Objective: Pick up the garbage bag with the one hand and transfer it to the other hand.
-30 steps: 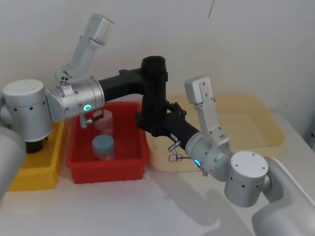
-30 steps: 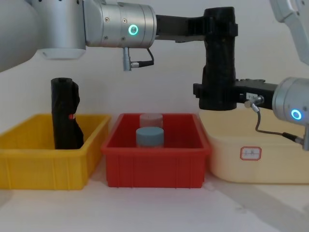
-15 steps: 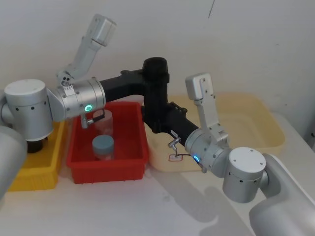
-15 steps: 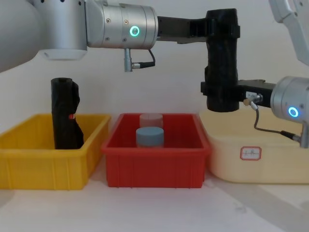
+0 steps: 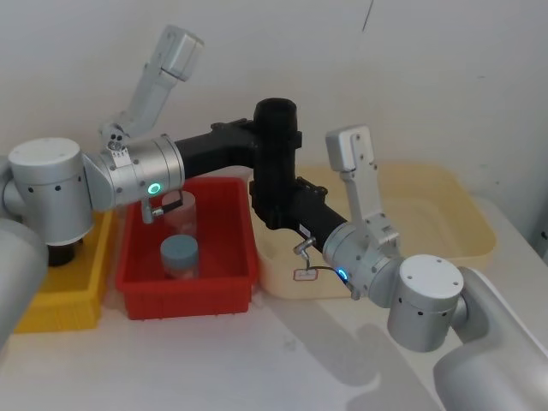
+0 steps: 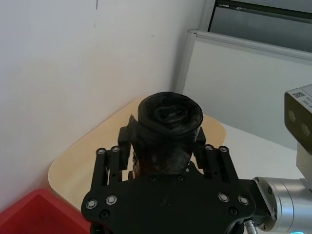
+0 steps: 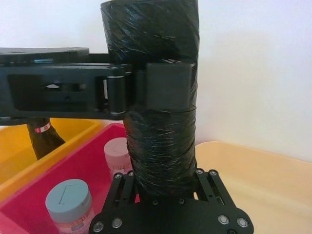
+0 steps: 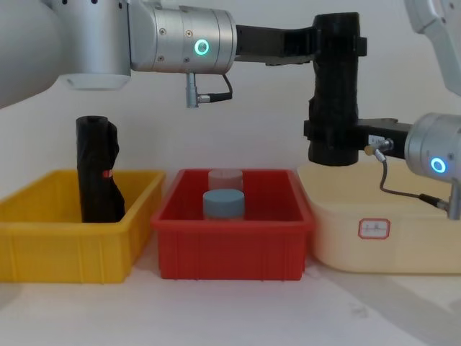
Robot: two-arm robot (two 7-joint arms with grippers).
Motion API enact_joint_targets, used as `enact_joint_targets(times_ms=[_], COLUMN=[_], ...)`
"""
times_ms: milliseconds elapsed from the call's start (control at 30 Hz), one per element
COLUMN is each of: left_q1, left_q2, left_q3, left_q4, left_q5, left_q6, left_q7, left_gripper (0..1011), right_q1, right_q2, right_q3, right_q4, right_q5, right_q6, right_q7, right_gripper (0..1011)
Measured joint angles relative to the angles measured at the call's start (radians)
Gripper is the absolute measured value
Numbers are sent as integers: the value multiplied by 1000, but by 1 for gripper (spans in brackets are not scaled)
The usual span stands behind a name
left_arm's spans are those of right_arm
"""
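The garbage bag (image 5: 276, 158), a tall smooth black roll, hangs upright in the air over the gap between the red bin and the cream tub. My left gripper (image 5: 279, 135), on the arm with the green ring, is shut on its upper part (image 8: 337, 47). My right gripper (image 5: 269, 207), on the arm with the blue ring, is shut around its lower end (image 8: 333, 143). In the left wrist view the garbage bag (image 6: 169, 117) rises between the fingers (image 6: 108, 163). From the right wrist, the garbage bag (image 7: 158, 141) stands in my right gripper (image 7: 163, 179) with the left one clamped higher up.
A yellow bin (image 8: 43, 245) at the left holds a lumpier black roll (image 8: 97, 173) with a small red mark. The red bin (image 8: 230, 245) in the middle holds a blue-lidded jar (image 8: 223, 203) and a clear one behind. A cream tub (image 8: 382, 238) stands at the right.
The garbage bag, held at top and bottom, has shifted slightly to the right. Both grippers moved along with it.
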Motion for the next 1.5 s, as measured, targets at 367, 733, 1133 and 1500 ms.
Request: enact_joint_targets(times_ms=[367,733,1133,1500], left_q1=[23,90,155,178], left_q2=[25,96,159,180], left_q3=[-11,-54,-94,-108], left_q4=[-48,-166,-272,-309], left_q5=[-5,-24,-43,-49], left_q6=[9,30,48,54], left_q7=[26,84,139,157], left_gripper=[1001,1000,1000,1000], right_q1=[-8,-10,-12,-12], right_q2=[-9,4,8,6], right_q3=[44,82,79,69], right_q4=[-4,-10,-14,-14], right_q5=[45,71,66,61], right_q6=[46,117,111,92], right_q7=[-24,-63,-63,-52], right_gripper=[488,488,824,1001])
